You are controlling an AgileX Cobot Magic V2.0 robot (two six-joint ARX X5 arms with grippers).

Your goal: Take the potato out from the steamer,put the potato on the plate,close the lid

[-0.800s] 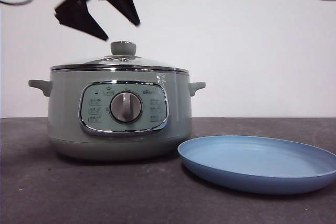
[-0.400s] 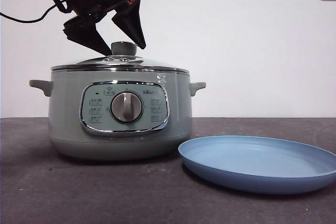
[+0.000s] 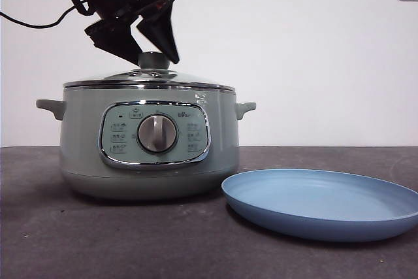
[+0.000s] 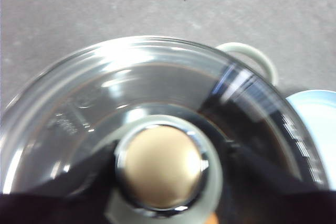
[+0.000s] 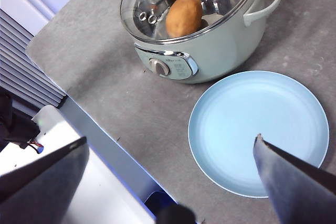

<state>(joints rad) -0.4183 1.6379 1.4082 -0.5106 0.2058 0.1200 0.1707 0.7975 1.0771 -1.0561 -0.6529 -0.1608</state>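
Lowered, the left pincer (image 3: 154,44) brackets the lid (image 3: 149,78) knob, unclenched, over dark tabletop (image 3: 130,240).

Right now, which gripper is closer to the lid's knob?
Left. The left gripper straddles the knob with jaws open on either side. The right gripper hangs high over the table by the plate, well away.

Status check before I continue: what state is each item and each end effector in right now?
Lid: closed on the steamer, knob between the jaws.
Steamer: upright on the table, covered.
Potato: inside the steamer, seen through the glass.
Plate: empty, beside the steamer.
Left end effector: open, straddling the lid knob.
Right end effector: open, high above the plate, holding nothing.
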